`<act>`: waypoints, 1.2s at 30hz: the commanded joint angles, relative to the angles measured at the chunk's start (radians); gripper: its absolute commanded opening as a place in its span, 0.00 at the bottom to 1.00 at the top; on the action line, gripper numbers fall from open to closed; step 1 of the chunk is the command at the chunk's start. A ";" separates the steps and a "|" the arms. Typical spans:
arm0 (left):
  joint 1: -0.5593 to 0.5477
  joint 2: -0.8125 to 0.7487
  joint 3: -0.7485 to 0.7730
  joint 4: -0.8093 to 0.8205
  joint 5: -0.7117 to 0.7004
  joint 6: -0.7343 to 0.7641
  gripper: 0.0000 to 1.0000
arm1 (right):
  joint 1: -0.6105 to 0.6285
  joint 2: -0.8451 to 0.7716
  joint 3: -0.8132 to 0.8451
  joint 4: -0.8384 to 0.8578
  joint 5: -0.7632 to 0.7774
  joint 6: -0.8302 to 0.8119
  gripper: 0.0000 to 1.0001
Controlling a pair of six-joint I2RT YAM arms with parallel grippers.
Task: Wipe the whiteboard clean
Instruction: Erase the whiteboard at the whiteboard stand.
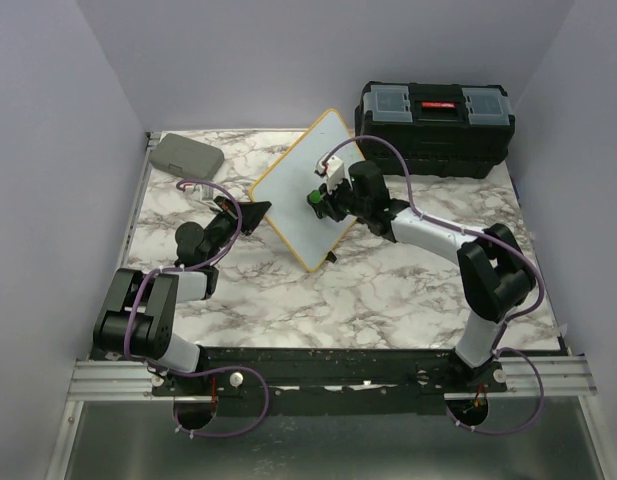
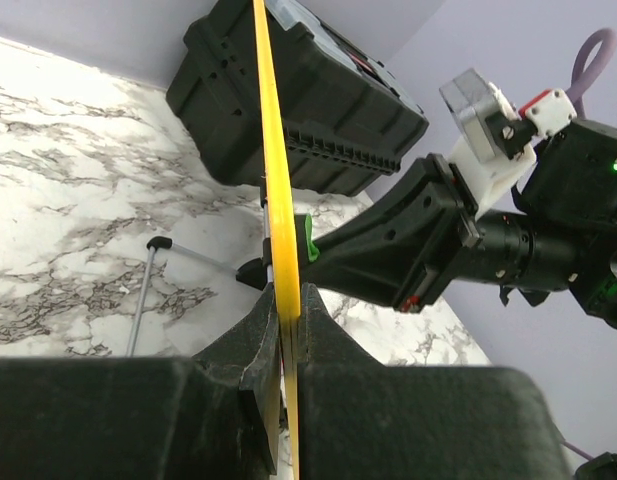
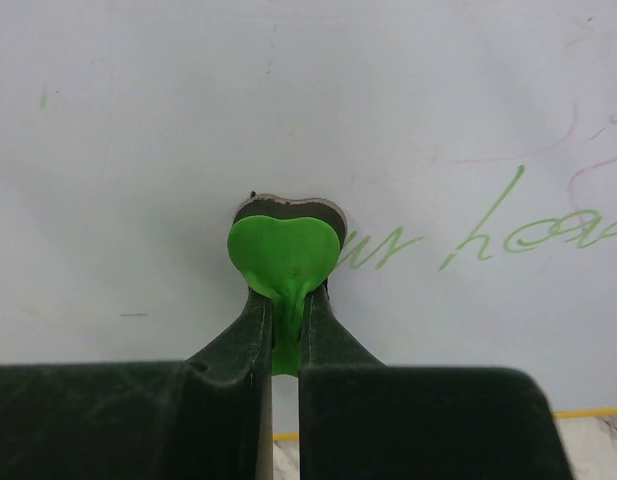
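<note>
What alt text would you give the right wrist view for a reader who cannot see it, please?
The right gripper, shut on a green heart-shaped eraser, holds it up to the whiteboard, just left of faint green handwriting. A thin strip of the board's yellow frame shows along the bottom edge.

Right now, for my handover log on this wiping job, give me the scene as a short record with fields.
whiteboard: tilted steeply, held by its edge
left gripper: shut on the yellow frame
right gripper: shut on a green heart-shaped eraser, against the board face
still to erase: green handwriting, right of the eraser in the right wrist view
behind: black toolbox, grey case
</note>
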 commanded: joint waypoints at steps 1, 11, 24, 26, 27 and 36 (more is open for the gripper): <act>-0.044 0.004 0.006 -0.043 0.133 0.013 0.00 | -0.007 0.031 0.030 0.033 0.041 -0.030 0.01; -0.044 0.011 0.007 -0.034 0.130 0.011 0.00 | -0.007 0.030 -0.046 -0.187 -0.246 -0.147 0.01; -0.044 0.014 0.006 -0.033 0.130 0.007 0.00 | -0.005 0.023 -0.102 -0.098 -0.143 -0.118 0.01; -0.044 0.009 0.006 -0.037 0.131 0.009 0.00 | -0.010 0.028 -0.087 -0.053 -0.044 -0.110 0.01; -0.044 0.007 0.006 -0.040 0.131 0.010 0.00 | -0.013 0.029 -0.076 -0.030 -0.017 -0.108 0.01; -0.044 -0.001 0.003 -0.046 0.129 0.016 0.00 | -0.045 0.037 0.069 0.022 0.018 -0.074 0.01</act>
